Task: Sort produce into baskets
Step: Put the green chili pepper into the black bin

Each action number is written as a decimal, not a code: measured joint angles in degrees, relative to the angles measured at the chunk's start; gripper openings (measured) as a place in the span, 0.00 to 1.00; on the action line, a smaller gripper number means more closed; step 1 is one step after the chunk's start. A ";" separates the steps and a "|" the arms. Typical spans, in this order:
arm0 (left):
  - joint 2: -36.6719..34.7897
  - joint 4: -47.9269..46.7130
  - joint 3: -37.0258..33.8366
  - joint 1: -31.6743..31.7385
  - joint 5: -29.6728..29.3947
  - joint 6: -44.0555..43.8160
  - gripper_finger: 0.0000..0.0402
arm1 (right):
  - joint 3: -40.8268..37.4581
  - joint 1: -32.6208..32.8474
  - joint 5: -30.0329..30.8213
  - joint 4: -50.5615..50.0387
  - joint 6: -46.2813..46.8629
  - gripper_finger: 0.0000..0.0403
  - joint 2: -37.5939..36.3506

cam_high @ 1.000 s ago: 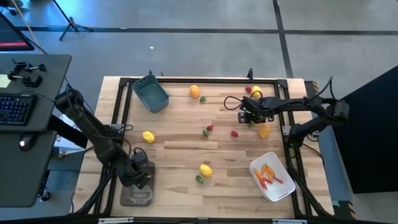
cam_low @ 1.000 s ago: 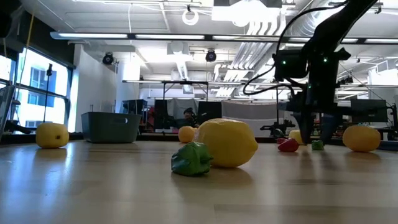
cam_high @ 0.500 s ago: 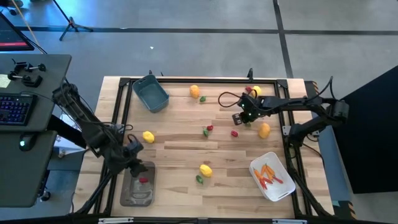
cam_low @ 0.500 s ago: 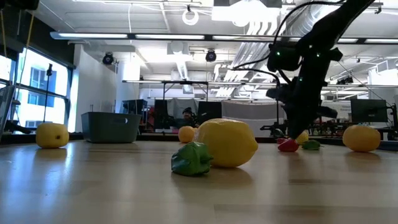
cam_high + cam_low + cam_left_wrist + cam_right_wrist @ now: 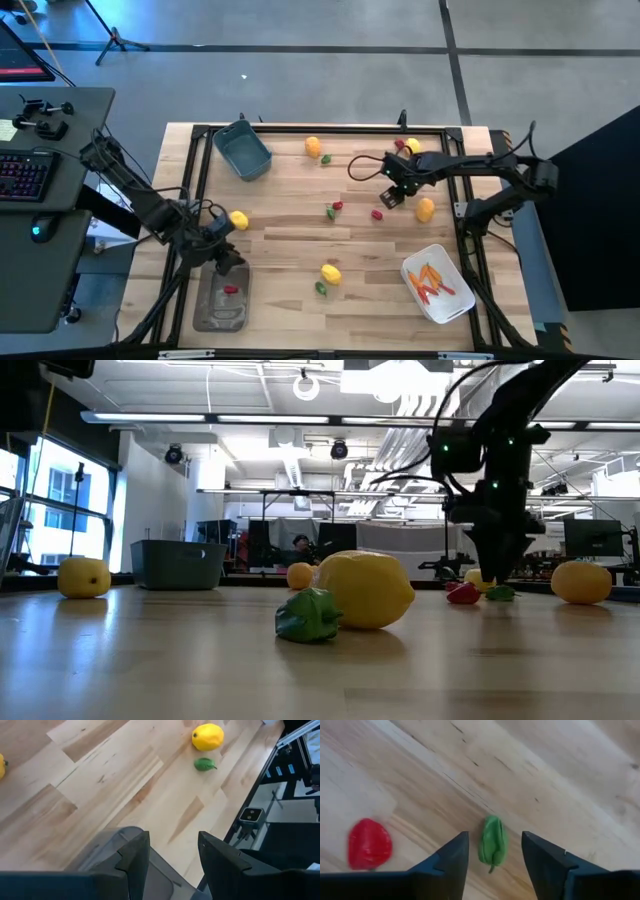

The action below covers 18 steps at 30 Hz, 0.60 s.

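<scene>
Here we see the right gripper (image 5: 492, 852) poised directly above a small green piece (image 5: 493, 840) on the pale wooden surface (image 5: 290, 230), its jaws apart and empty, with a red piece (image 5: 369, 843) just beside it. Seen from overhead, this pair lies toward two o'clock of the surface. The green piece looks moulded, smooth and slightly lumpy, tapering to a stem; we judge it light and stiff, likely to skid on the varnished planks, so a grip across its narrow middle seems best. At eight o'clock the left gripper (image 5: 172, 857) hangs over the shallow grey tray (image 5: 212, 312), jaws parted and holding nothing; one red bit (image 5: 231, 290) sits inside. The white tub (image 5: 448, 312) at five o'clock holds thin orange sticks (image 5: 431, 282); the blue-grey tub (image 5: 242, 151) waits at eleven. Glossy lemons (image 5: 331, 272) dot the planks.
</scene>
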 joint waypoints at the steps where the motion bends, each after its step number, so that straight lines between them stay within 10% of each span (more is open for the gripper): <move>1: 0.07 0.05 0.00 0.25 0.02 0.34 0.39 | -0.52 -0.06 -0.08 0.71 -0.02 0.44 0.30; 18: -0.71 1.30 -0.01 2.79 -8.21 7.49 0.33 | 0.01 0.93 -4.00 7.34 -1.23 0.04 2.39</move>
